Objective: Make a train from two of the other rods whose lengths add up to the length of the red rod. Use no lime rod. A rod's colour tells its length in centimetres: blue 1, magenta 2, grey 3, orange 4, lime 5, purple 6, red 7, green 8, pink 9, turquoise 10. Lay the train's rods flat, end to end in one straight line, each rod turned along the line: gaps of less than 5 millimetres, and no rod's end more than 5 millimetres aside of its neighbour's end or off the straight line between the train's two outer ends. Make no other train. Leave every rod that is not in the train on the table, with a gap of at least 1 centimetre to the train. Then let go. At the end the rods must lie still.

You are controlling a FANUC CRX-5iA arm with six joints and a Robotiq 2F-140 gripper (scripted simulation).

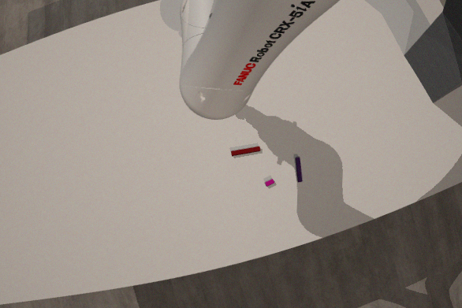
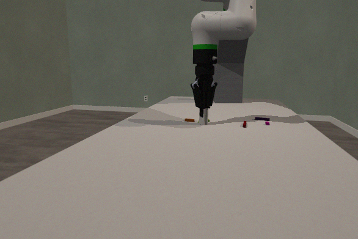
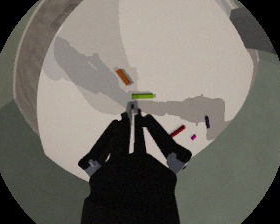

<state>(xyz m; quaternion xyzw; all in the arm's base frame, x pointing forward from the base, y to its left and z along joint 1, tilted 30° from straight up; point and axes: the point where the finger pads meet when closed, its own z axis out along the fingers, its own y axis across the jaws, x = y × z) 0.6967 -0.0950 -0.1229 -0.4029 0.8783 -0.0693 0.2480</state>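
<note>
My gripper (image 2: 203, 120) stands upright with its fingertips down at the table, shut on a small dark blue rod (image 2: 203, 117) of which only a speck shows between the fingers. In the wrist view the fingers are almost together. The orange rod (image 2: 189, 120) lies just left of the gripper and shows in the wrist view (image 3: 123, 76). The lime rod (image 3: 141, 96) lies right behind the fingertips. The red rod (image 1: 245, 150) lies flat further right, also in the exterior view (image 2: 244, 124).
A purple rod (image 1: 298, 168) and a short magenta rod (image 1: 269, 183) lie near the red rod, each apart from it. The arm's white link (image 1: 236, 40) hides the gripper in the top view. The table's curved edge runs beyond the purple rod.
</note>
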